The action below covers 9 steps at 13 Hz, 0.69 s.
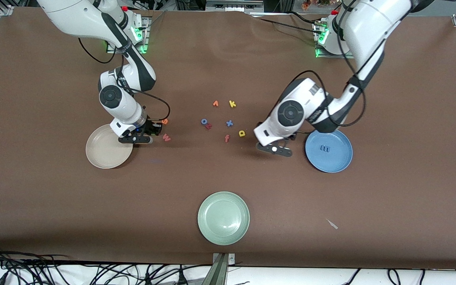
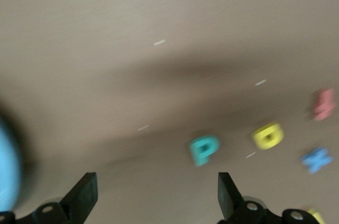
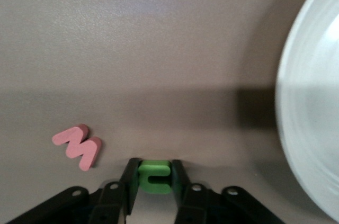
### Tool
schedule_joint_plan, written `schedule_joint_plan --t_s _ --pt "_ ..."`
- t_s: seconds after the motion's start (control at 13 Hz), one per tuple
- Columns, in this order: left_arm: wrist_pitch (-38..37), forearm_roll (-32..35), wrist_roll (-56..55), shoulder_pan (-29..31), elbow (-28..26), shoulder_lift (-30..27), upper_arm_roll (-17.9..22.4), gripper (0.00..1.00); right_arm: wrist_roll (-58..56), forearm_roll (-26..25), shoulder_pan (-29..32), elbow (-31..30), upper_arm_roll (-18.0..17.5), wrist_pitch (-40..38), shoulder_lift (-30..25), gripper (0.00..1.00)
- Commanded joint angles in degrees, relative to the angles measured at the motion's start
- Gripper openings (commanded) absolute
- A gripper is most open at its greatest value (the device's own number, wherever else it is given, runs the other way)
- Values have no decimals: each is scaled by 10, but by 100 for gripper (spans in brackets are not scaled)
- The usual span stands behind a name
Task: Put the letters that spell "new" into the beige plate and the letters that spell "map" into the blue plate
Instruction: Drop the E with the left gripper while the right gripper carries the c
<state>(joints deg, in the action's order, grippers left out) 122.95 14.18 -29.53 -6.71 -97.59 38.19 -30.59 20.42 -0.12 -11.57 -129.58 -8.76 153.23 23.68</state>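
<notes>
My right gripper [image 3: 154,177] is shut on the green n [image 3: 154,174], low at the table beside the beige plate [image 1: 101,152]. In the front view that gripper [image 1: 154,129] hides the n. The pinkish-red w [image 1: 166,137] lies close by, also in the right wrist view [image 3: 78,146], and the orange e [image 1: 165,121] is just past the fingers. My left gripper [image 2: 156,184] is open and holds nothing, over bare table next to the blue plate [image 1: 339,162], which holds the blue m [image 1: 325,149]. The teal p [image 2: 204,150] and the yellow a [image 2: 268,135] [image 1: 242,133] lie ahead of it.
Loose letters lie mid-table: an orange v [image 1: 215,103], a yellow k [image 1: 232,104], a blue o [image 1: 204,121], a blue x [image 1: 229,123] and a pinkish-red f [image 1: 227,138]. A pale green plate [image 1: 223,233] sits near the front edge.
</notes>
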Motion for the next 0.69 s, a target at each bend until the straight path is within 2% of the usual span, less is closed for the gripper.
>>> schedule_joint_plan --t_s 0.0,0.23,0.38,0.46,0.54,0.62 --pt "53 20 -63 -15 13 47 4 97 2 -6 0 -5 0 -19 -13 16" --pt "62 21 -75 -26 2 53 6 85 -7 -7 6 16 1 -95 -54 14" --pt "63 21 -75 -27 -7 63 8 85 -71 -21 42 49 2 -163 -73 14" --pt "67 21 -75 -27 -11 62 8 84 -123 -28 66 55 3 -170 -75 14" --pt "68 21 -75 -28 -12 62 9 73 -171 -30 90 54 4 -170 -77 14" --pt "68 21 -76 -29 -13 63 10 50 -210 -38 112 54 4 -170 -77 14"
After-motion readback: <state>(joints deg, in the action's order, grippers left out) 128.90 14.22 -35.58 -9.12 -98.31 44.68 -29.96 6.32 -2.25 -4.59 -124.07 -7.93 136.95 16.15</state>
